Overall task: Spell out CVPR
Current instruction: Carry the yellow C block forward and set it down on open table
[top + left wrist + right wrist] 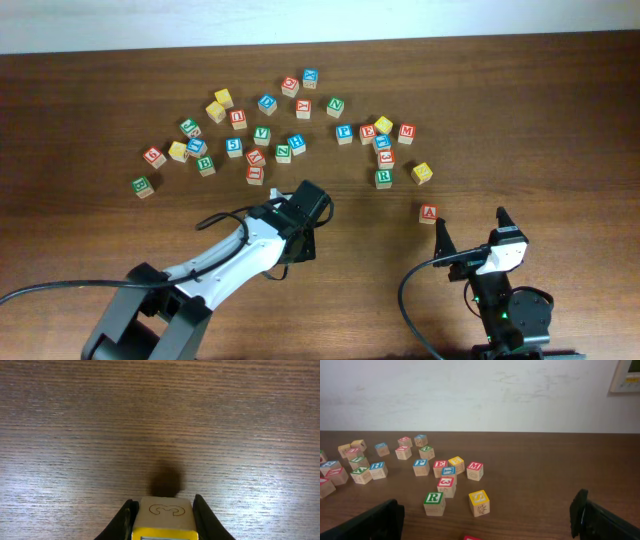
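A: Left gripper [163, 508] status?
B: Jaws clamped on the yellow-edged block [162, 516], seated between them.
A: Right gripper [485, 525]?
B: Jaws spread wide; green R block [434, 502] lies ahead on the tabletop [545, 475].

place: robot lab or test bench, going by the rig and the plain room.
rig: left arm [230, 255] and right arm [505, 300] stand at the table's [560, 110] near edge, black and white machine parts.
cabling: black cables [50, 290] loop loose over the near edge by both bases.
table: dark wood-grain top, one flat work surface.
props: lettered wooden blocks [262, 135] scattered toward the far edge, the only small items on it.
wall: plain white wall [480, 395] just behind the far edge, scuffed and marked.
fitting: beige panel [626, 376] high on the wall toward the right edge, type not readable.
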Controlling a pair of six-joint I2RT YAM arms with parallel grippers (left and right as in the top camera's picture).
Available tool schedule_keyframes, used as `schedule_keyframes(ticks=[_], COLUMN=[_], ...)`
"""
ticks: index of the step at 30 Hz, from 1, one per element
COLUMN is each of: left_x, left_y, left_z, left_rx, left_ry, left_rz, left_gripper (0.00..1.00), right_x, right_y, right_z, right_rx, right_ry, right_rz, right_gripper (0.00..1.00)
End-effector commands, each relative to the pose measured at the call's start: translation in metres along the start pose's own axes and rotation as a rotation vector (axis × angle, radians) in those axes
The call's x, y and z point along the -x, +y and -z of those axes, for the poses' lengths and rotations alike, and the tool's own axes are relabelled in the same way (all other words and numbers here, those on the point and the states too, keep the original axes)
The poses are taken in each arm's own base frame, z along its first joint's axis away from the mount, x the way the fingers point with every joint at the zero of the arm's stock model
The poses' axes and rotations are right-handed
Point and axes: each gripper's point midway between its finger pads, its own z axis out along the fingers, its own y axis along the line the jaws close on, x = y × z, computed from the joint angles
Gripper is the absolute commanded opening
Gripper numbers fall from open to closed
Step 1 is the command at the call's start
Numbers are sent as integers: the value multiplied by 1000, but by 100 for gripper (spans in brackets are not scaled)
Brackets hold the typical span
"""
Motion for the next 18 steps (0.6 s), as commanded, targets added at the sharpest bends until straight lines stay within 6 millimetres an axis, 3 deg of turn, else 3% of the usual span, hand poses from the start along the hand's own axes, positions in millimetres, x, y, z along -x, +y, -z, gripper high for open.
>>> schedule_keyframes(ticks=[1, 14, 18], left_x=[5, 14, 13], left_y=[-1, -6, -5], left_z=[1, 1, 1], left_rx=[0, -18, -16], left_ry=[-30, -68, -66], left_rz=[11, 16, 15], left_gripper=[23, 25, 30], right_x=[-2, -2, -2], right_y=[-3, -3, -3], right_z=[0, 0, 0], right_rx=[-11, -11, -11], right_ry=[3, 3, 3], right_rz=[-8, -8, -8], right_gripper=[98, 98, 98])
